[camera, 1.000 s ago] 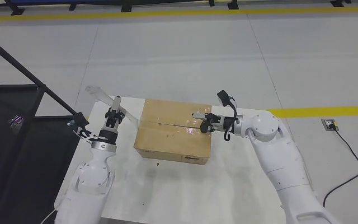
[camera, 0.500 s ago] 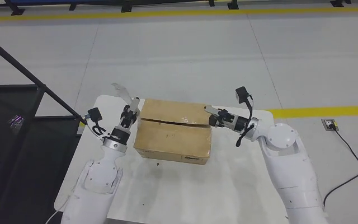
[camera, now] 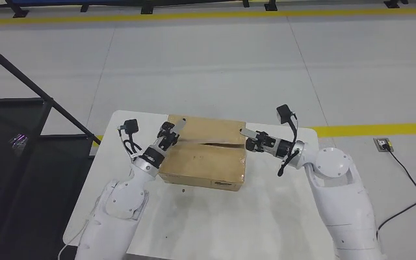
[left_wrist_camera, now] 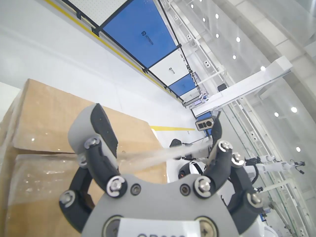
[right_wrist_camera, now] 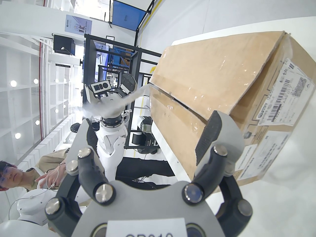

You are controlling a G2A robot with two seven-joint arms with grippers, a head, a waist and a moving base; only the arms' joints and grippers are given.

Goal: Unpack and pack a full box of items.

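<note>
1. White table [camera: 273, 208] holds the brown cardboard box [camera: 201, 162], centred, flaps down.
2. Left gripper [camera: 177, 123] and right gripper [camera: 245, 132] flank its top, both with fingers apart.
3. Probably stiff, heavy; take flap edges at the seam.

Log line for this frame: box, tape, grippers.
box: flaps down, seam parted | tape: strand from seam to left gripper | left gripper: open, at box corner | right gripper: open, at box end
</note>
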